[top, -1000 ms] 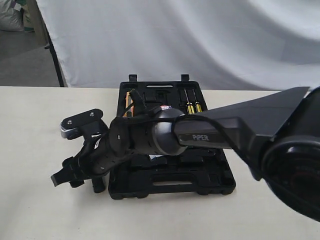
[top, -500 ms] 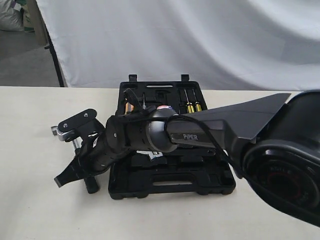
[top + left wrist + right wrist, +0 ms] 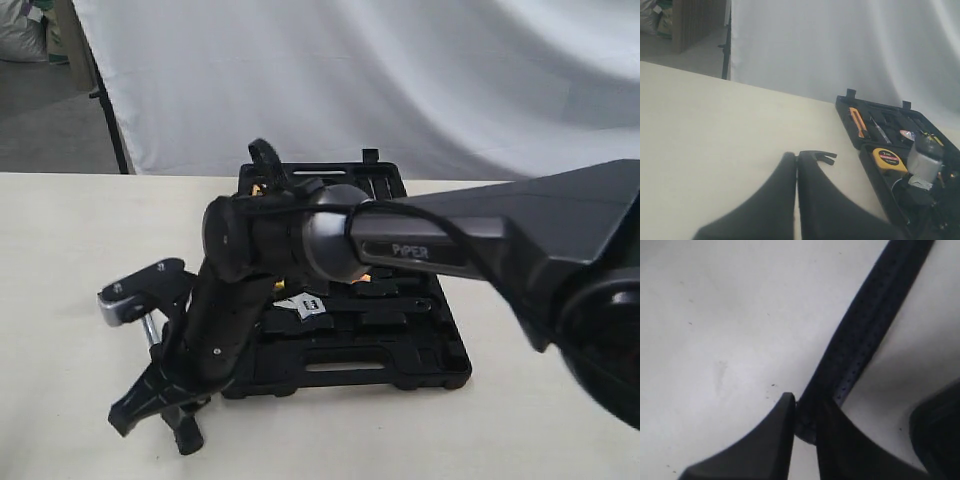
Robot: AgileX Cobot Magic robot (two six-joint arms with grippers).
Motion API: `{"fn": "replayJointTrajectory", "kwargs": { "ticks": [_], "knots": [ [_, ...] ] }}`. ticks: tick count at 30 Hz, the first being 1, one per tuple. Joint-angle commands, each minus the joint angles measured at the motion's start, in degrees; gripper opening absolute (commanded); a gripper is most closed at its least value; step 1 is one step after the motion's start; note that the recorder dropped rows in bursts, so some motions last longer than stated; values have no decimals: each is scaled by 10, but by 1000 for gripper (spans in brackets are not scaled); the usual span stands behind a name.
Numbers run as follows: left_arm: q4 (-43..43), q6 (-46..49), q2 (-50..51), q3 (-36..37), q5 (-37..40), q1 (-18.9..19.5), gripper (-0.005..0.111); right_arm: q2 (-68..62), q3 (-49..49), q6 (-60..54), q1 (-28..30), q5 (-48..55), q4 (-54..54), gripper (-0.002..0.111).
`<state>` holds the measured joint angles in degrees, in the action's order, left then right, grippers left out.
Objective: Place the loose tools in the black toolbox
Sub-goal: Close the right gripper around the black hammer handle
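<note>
We see the right arm (image 3: 420, 250) reaching across the black toolbox (image 3: 400, 375) and down to the worktop (image 3: 60, 250) on the box's left side, close to the near edge. Its right gripper (image 3: 140, 410) has its two fingers closed narrowly on the black dimpled handle of the claw hammer (image 3: 186, 434). In the right wrist view the handle (image 3: 865, 340) runs out from between the fingertips over the pale surface. We cannot tell whether the hammer rests on the worktop or hangs just above it. Its steel shaft shows as a thin silver bar under the wrist camera mount, just beside the box's left wall and outside the box.

The toolbox lies open in the middle of the worktop, its far half near the far edge and its slot-handle half toward the near edge. The arm hides much of its inside. A yellow tape measure (image 3: 888, 159) and an orange-handled tool (image 3: 856, 122) sit in recesses along its left side.

The left gripper (image 3: 796, 156) hovers over the left part of the worktop, its fingers pressed together with nothing between them
</note>
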<state>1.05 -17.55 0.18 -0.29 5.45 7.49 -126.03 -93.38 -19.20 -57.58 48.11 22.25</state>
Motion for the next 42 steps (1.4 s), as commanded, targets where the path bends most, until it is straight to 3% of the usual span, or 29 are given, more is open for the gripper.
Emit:
{"fn": "replayJointTrajectory", "kwargs": {
  "ticks": [1,5,12,18,23,25,27,31,34,37,42],
  "knots": [
    [3,-3,-2,-2,-4,15,1,73,-2,-1,0,-49,-3,16],
    [3,-3,-2,-2,-4,15,1,84,-2,30,0,-113,-3,24],
    [3,-3,-2,-2,-4,15,1,19,-2,35,0,-207,-3,71],
    [3,-3,-2,-2,-4,15,1,-52,-2,25,0,-258,-12,73],
    [3,-3,-2,-2,-4,15,1,-94,-6,18,0,-223,-21,73],
    [3,-3,-2,-2,-4,15,1,-95,-10,-5,0,-192,-24,69],
    [3,-3,-2,-2,-4,15,1,-94,-18,-17,0,-152,-25,58],
    [3,-3,-2,-2,-4,15,1,-93,-57,-16,0,-57,-25,25],
    [3,-3,-2,-2,-4,15,1,-93,-86,-14,0,5,-25,8],
    [3,-3,-2,-2,-4,15,1,-93,-111,-14,0,70,-26,0],
    [3,-3,-2,-2,-4,15,1,-92,-126,-11,0,189,-26,-1]
  ]
}}
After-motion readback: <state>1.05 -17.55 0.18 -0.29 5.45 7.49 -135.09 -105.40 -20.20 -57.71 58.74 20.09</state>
